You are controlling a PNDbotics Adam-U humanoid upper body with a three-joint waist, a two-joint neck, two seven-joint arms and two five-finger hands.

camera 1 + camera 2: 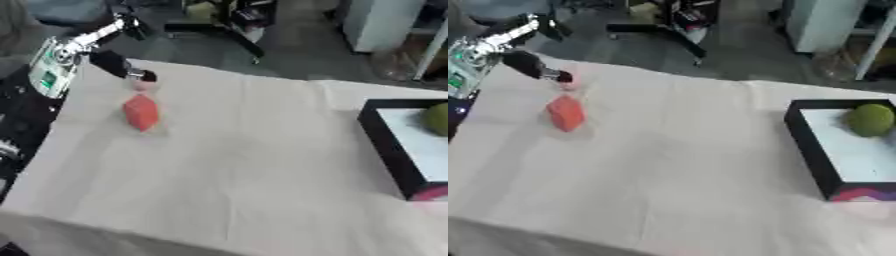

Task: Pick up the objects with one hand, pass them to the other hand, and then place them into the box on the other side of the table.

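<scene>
At the upper left of the frame the left hand (138,75) is held well above the table (236,170), with a small pink thing (144,85) below it. Just below lies a red block (141,112). A black-walled box (385,145) at the right edge holds a green fruit (437,120).

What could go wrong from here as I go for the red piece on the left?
1. The left robot hand is held well above the table, with a small pink object and the red block-shaped object below it; reaching down could knock either one aside.
2. The black box with a white floor lies far across the beige cloth-covered table, and no right robot hand is in view for the handover.
3. A round green object already sits in that box and may get hit.
</scene>
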